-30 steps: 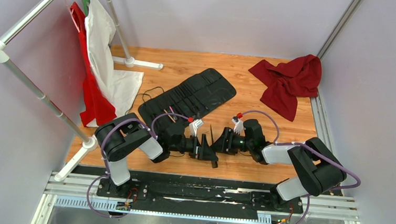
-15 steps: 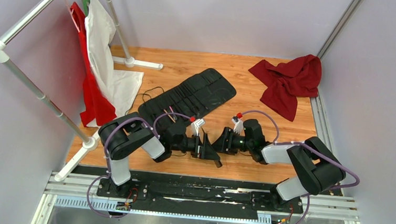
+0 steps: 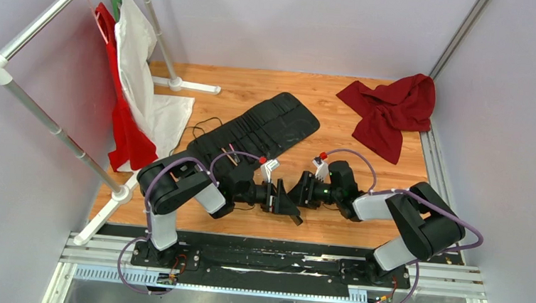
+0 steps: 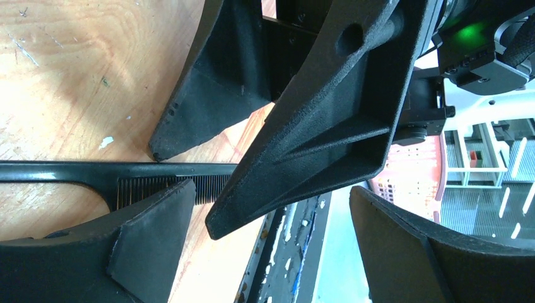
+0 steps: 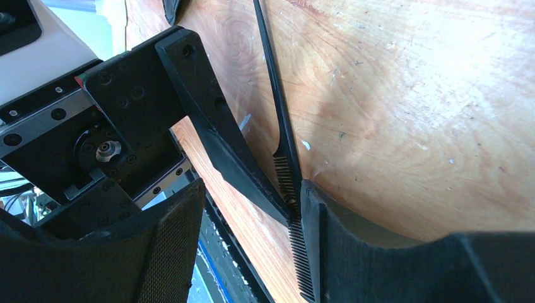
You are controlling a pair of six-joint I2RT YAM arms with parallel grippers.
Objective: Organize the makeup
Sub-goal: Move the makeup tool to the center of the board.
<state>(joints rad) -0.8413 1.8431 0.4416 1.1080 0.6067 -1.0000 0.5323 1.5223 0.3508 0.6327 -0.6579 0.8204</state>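
One comb [image 4: 69,172] in play: thin, black, apparently lying flat on the bare wood of the bench [image 3: 360,226]. It sits close to the near edge, about midway along it, where the two arms meet nose to nose. The top view hides most of it under the grippers; only one dark end sticks out, toward the near edge.

Left gripper [image 4: 271,192]: jaws spread wide, nothing held. One finger overlaps the teeth and the other stands well off.

Right gripper [image 5: 252,186]: jaws also apart, no pinch. The comb rests against the inner face of one finger, and a left finger's tip meets it from the other side. The two sets of fingers interleave.

Handling, as judged:
- Light, stiff along its length but thin enough to flex.
- Probably slick plastic, likely to skate on smooth wood when nudged.
- Very low profile, so getting a fingertip under it looks awkward.
- The fine teeth are the weak part.
- Best hold is across the solid spine or on the plain tail, not on the teeth.

Axis: the comb lies crosswise to both grippers, which face each other along the near edge. The long axis therefore seems to run from near edge to far edge. The toothed half is toward the near edge and the narrow tail points away, toward the case [image 3: 256,129]; that reading is less sure.
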